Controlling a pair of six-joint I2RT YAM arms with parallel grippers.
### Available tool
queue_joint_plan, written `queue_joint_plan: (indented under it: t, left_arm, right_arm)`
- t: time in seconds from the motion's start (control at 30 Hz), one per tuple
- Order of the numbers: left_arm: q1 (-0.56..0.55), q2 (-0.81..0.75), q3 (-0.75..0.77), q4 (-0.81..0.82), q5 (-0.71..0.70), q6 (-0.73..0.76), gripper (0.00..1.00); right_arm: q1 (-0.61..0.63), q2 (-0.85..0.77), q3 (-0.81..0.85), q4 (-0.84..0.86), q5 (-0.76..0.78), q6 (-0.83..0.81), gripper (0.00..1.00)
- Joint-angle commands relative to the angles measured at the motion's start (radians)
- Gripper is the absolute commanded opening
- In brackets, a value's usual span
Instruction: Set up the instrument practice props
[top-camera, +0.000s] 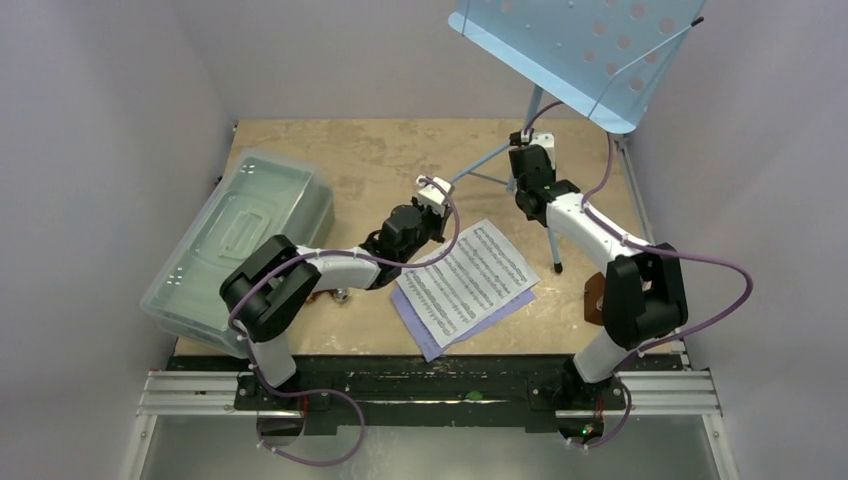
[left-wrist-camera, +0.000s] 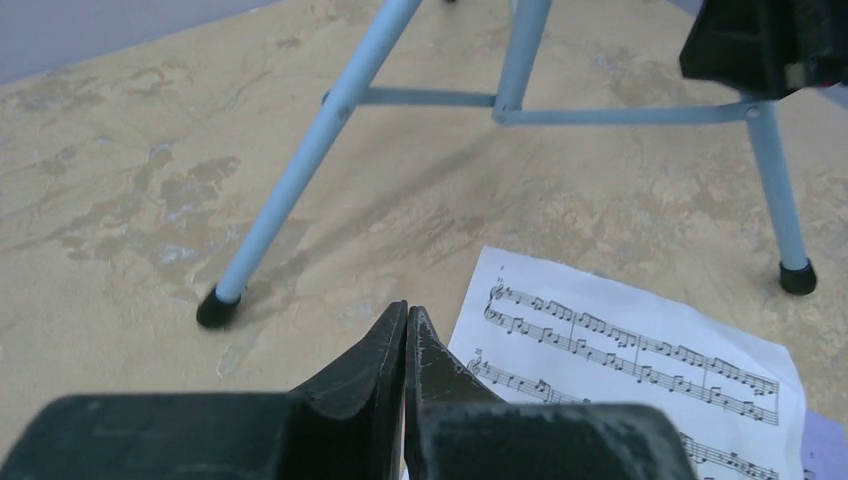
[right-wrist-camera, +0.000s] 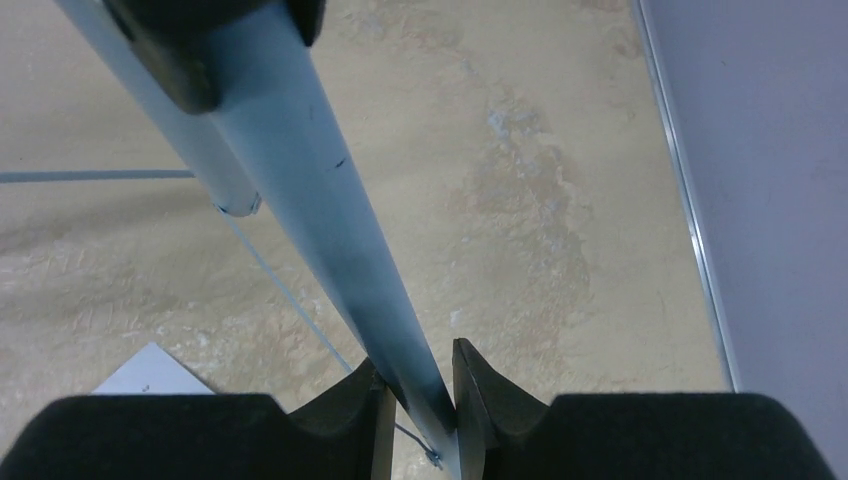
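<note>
beige mottled table (top-camera: 380, 160), bare in the middle. clear box (top-camera: 240, 235) lying lidded at far left, not part of the job. blue stand (top-camera: 575, 50) upright at back right, feet on the table, perforated desk tilted high above. white page (top-camera: 470, 275) flat at centre front, on top of a lilac page (top-camera: 420, 335), both between the arms and just in front of the stand's legs. brown metronome (top-camera: 592, 297) at right front, mostly hidden behind the right arm; cover not resolvable. right gripper (right-wrist-camera: 420, 385) clamped on one of the stand's legs, low down, one finger each side. left gripper (left-wrist-camera: 407, 320) pressed together on nothing, hovering low beside the white page's far corner, near one stand foot (left-wrist-camera: 215, 308).

judged step: steadying the stand, pages next for the desk. to do well: hold the right clamp firm and the pole vertical, no twisting. part the left jaws before going down. take the white page at its free corner, shallow angle, one finger sliding under. expect thin paper to slip or to lift both sheets. stay off the stand leg on approach.
</note>
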Motion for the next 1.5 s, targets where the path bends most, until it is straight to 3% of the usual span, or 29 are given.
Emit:
queue_joint_plan:
  t: [0.0, 0.17, 0.37, 0.43, 0.6, 0.77, 0.8, 0.87, 1.1, 1.27, 1.47]
  left_arm:
    - [0.043, 0.031, 0.033, -0.023, -0.014, -0.030, 0.00]
    - [0.067, 0.022, 0.029, -0.027, 0.018, -0.047, 0.00]
    - [0.068, -0.020, 0.066, -0.090, 0.078, -0.107, 0.04]
    - [0.068, -0.034, 0.082, -0.123, 0.072, -0.129, 0.15]
    - [0.070, -0.064, 0.092, -0.155, 0.086, -0.169, 0.45]
    - [0.107, -0.068, 0.114, -0.112, 0.189, -0.178, 0.77]
    - [0.123, -0.044, 0.135, -0.107, 0.220, -0.179, 0.85]
    - [0.146, 0.008, 0.205, -0.120, 0.262, -0.178, 0.90]
    - [0.151, 0.267, 0.515, -0.098, 0.352, 0.014, 0.92]
    - [0.148, 0.438, 0.749, -0.174, 0.415, 0.083, 0.91]
    - [0.149, 0.545, 0.829, -0.119, 0.437, 0.067, 0.82]
  right_arm:
    - [-0.016, 0.016, 0.000, 0.068, -0.014, 0.071, 0.16]
    - [-0.017, 0.040, -0.018, 0.106, -0.063, 0.033, 0.02]
    - [-0.016, 0.017, -0.079, 0.135, -0.111, 0.040, 0.03]
    - [-0.016, 0.009, -0.097, 0.138, -0.114, 0.048, 0.12]
    - [-0.015, -0.040, -0.133, 0.151, -0.183, 0.062, 0.49]
    - [-0.016, -0.156, -0.160, 0.169, -0.322, 0.080, 0.73]
    - [-0.016, -0.182, -0.160, 0.163, -0.332, 0.080, 0.82]
    - [-0.016, -0.215, -0.164, 0.159, -0.339, 0.079, 0.98]
    - [-0.019, -0.198, -0.097, 0.174, -0.312, 0.120, 0.98]
    - [-0.019, -0.142, -0.008, 0.146, -0.262, 0.115, 0.82]
    - [-0.020, -0.137, -0.009, 0.174, -0.248, 0.092, 0.59]
